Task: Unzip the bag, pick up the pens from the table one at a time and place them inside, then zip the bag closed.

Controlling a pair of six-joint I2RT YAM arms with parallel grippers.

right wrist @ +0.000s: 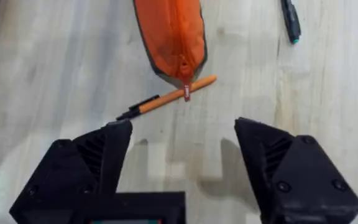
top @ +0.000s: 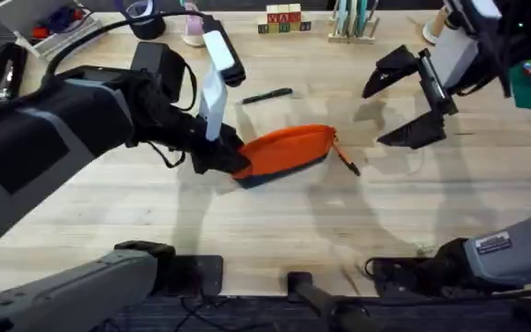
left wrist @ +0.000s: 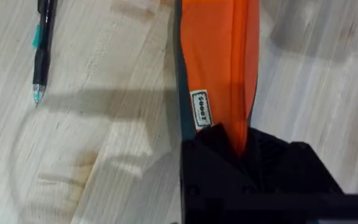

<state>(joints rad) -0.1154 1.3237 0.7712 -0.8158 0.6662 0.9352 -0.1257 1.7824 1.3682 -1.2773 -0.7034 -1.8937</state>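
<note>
Overhead: orange pencil pouch [top: 284, 152] at frame centre on plank surface [top: 247, 221], zip apparently shut; left claw [top: 224, 157] clamped on its left end; right claw [top: 404, 97] spread wide, upper right. Black pen [top: 267, 95] above pouch.
Left wrist: claw pinching pouch end [left wrist: 219, 68].
Right wrist: orange pen [right wrist: 166, 99] lying against pull tab [right wrist: 186, 93], crowding it. Step judged: unzipping; next, right claw must take the tab

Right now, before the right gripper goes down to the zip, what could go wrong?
1. The orange pen lies right at the bag end, under the pull tab; the open right gripper might catch the pen instead of the tab.
2. The left gripper pinches only the bag's far end, so pulling the zip could slip the fabric out.
</note>
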